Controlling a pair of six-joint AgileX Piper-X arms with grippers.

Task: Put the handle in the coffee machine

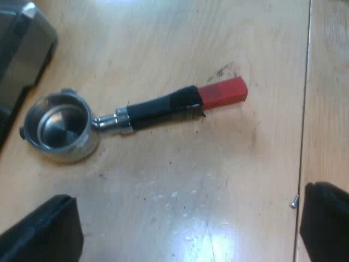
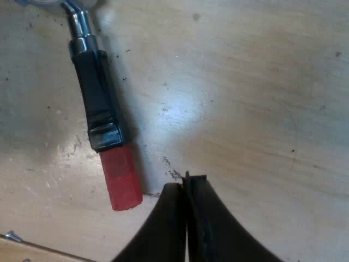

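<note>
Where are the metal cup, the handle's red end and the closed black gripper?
metal cup [image 1: 57, 126]: left wrist view, on its inner floor.
red end [image 1: 223, 93]: left wrist view, middle of the red block.
right gripper [image 2: 187, 184]: right wrist view, where its shut fingertips meet.

Right end effector [image 2: 186, 185], fingers together, sits beside the holder's red end [image 2: 121, 183].

Holder [image 1: 60, 128] shiny metal; handle [image 1: 161, 106] glossy black, red end [image 1: 223, 93] matt; table [image 1: 191, 191] scuffed wood.
</note>
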